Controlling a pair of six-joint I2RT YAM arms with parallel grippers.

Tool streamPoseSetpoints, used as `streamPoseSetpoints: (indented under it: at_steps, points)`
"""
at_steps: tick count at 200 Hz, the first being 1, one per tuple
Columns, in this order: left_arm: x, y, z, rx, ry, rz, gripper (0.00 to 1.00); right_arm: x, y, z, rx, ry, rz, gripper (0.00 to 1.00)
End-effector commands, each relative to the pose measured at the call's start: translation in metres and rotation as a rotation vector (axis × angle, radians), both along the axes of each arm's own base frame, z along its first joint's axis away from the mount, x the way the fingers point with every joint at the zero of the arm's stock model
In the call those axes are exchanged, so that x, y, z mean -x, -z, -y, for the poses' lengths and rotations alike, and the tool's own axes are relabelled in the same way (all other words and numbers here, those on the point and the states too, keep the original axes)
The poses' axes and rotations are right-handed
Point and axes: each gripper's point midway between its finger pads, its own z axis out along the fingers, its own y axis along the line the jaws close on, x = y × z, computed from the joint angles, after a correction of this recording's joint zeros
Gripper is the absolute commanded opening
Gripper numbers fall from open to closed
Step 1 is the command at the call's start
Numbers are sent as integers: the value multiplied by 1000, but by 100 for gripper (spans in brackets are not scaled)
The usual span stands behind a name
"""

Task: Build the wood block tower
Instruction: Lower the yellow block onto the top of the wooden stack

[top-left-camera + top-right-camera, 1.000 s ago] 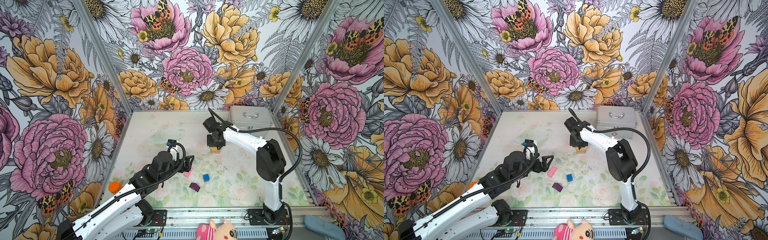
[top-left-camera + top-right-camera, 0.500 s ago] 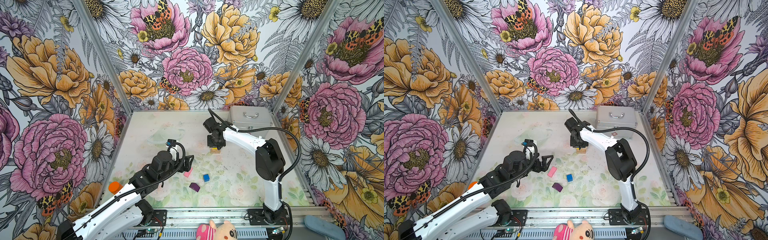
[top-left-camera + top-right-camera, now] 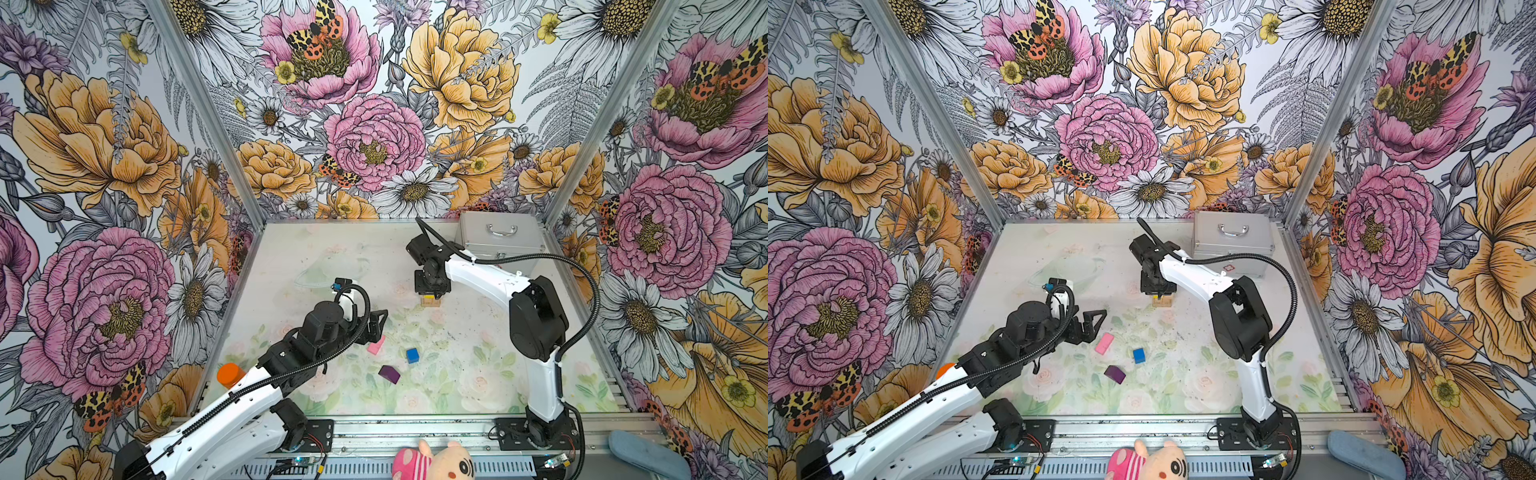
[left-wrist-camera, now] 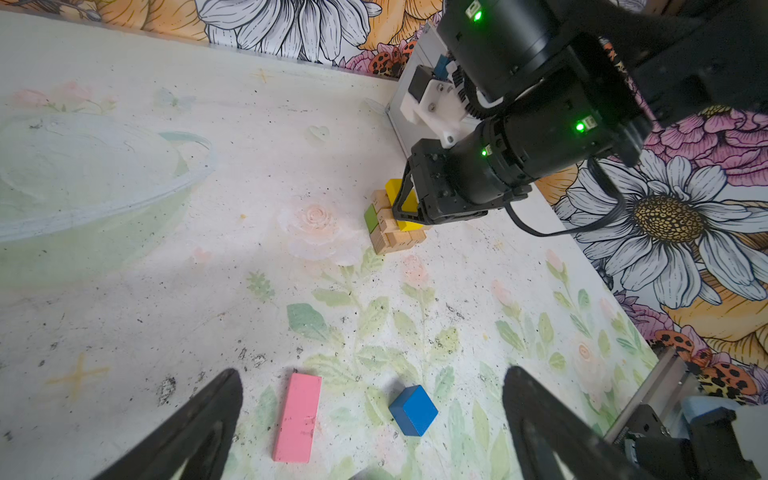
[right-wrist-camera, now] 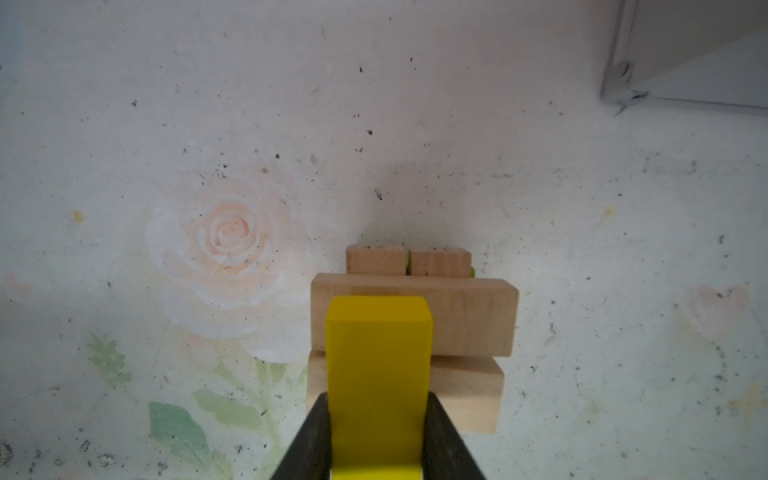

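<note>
The tower [image 3: 430, 300] [image 3: 1162, 300] [image 4: 390, 232] is a low stack of tan bars [image 5: 457, 316] with a green block [image 4: 371, 219] in it, at mid-table. My right gripper [image 3: 432, 286] [image 3: 1158, 286] [image 5: 377, 401] points straight down over it, shut on a yellow block [image 5: 378, 353] [image 4: 395, 193] that lies across the top tan bar. My left gripper [image 3: 376, 328] [image 3: 1096, 320] [image 4: 374, 374] hovers open, empty, near the loose wood blocks. A pink block [image 3: 376, 345] [image 3: 1104, 343] [image 4: 297, 417] and a blue cube [image 3: 412, 355] [image 3: 1139, 355] [image 4: 413, 410] lie between its fingers' spread. A purple block [image 3: 389, 374] [image 3: 1115, 374] lies nearer the front.
A silver metal case [image 3: 498, 241] [image 3: 1231, 237] [image 5: 685, 50] stands at the back right, close behind the tower. An orange-capped bottle [image 3: 230, 374] [image 3: 946, 368] sits at the left wall beside my left arm. Floral walls enclose three sides. A plush toy [image 3: 432, 461] lies beyond the front rail.
</note>
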Motion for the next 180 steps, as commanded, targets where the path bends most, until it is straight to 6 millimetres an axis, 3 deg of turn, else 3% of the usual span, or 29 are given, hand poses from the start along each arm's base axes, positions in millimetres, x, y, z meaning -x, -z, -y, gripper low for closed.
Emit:
streamPoseSetpoints:
  at_steps: [1, 59, 101, 139, 180]
  points:
    - [-2, -12, 2, 20, 12, 36, 99, -6, 0, -1, 0, -4, 1, 36]
    - [-2, -13, 2, 20, 11, 36, 99, -7, -5, -1, -8, -10, 12, 50]
    - [-2, -14, 0, 22, 7, 39, 99, -8, -15, -4, -27, -23, 27, 50]
    - [-1, -16, -1, 26, 1, 41, 99, -6, -5, -5, -22, -29, 1, 50]
    - [0, -19, -3, 29, -2, 48, 99, -7, -1, -4, -12, -27, -4, 42]
